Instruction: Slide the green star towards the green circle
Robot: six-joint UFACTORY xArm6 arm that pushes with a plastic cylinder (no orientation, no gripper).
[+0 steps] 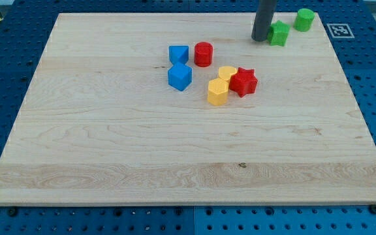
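The green star (279, 33) lies near the view's top right of the wooden board. The green circle (305, 19) stands just up and right of it, a small gap apart. My tip (260, 38) is at the end of the dark rod, right against the star's left side, on the side away from the circle.
Near the board's middle top are two blue blocks (179, 54) (180, 77), a red cylinder (203, 54), a yellow heart (227, 73), a yellow hexagon (218, 93) and a red star (243, 81). The board's top edge (175, 14) is close to the green blocks.
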